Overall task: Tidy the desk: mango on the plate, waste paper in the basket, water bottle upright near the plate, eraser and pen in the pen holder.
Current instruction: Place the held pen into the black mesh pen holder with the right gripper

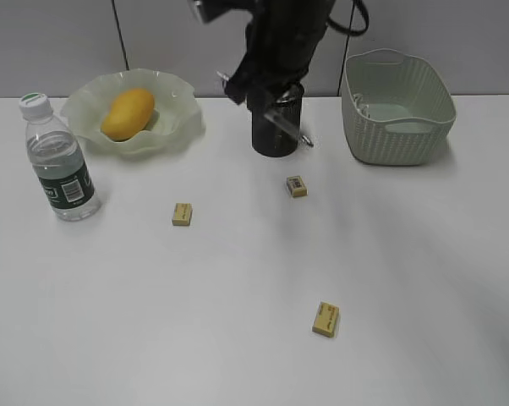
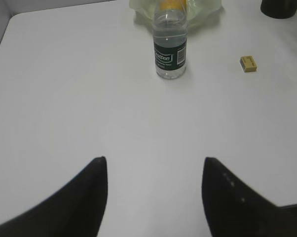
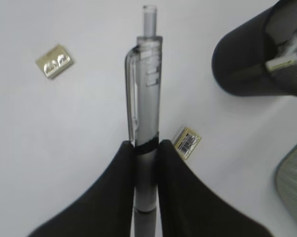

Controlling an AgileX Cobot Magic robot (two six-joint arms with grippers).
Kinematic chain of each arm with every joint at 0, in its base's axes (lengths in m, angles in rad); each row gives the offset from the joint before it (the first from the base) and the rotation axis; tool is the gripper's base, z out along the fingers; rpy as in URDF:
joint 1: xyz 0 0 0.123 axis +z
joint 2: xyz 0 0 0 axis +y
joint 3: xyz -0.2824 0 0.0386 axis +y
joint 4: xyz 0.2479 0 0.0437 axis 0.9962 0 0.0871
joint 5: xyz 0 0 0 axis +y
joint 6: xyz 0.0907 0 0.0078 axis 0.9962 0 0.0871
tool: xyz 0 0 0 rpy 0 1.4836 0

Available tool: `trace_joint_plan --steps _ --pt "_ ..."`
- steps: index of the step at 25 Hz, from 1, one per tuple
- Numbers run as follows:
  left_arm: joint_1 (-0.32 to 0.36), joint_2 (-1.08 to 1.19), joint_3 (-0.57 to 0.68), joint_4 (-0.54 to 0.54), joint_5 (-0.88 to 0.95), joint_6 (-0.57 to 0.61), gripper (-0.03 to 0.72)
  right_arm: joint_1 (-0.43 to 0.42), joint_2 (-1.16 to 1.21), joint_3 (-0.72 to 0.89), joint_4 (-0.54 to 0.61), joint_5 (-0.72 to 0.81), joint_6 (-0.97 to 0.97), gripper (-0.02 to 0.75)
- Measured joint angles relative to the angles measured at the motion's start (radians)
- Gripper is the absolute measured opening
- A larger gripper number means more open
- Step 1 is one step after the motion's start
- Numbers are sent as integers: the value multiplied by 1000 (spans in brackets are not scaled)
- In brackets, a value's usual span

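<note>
My right gripper (image 3: 145, 145) is shut on a clear silver pen (image 3: 144, 94). In the exterior view it holds the pen (image 1: 290, 125) at a slant in front of the black mesh pen holder (image 1: 274, 137). The mango (image 1: 128, 113) lies on the wavy green plate (image 1: 174, 97). The water bottle (image 1: 58, 161) stands upright beside the plate. Three yellow erasers (image 1: 182, 214) (image 1: 297, 186) (image 1: 325, 319) lie on the desk (image 1: 238, 279). My left gripper (image 2: 154, 163) is open over bare desk, short of the bottle (image 2: 170, 44). The waste paper is partly visible in the basket.
The woven green basket (image 1: 396, 127) stands at the back right. The pen holder (image 3: 247, 64) has a thin object inside. Two erasers (image 3: 54, 61) (image 3: 186, 141) lie below the held pen. The grey wall runs behind the desk.
</note>
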Motion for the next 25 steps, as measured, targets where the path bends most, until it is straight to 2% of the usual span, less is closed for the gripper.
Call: trace_joint_plan --steps 9,13,18,25 --pt "0 0 0 0 0 0 449 -69 -209 0 62 -16 -1 113" --pt "0 0 0 0 0 0 449 -105 -242 5 73 -118 5 113" --pt "0 0 0 0 0 0 442 -128 -236 140 101 -470 17 113" --pt "0 0 0 0 0 0 433 -130 -168 444 211 -1141 27 113"
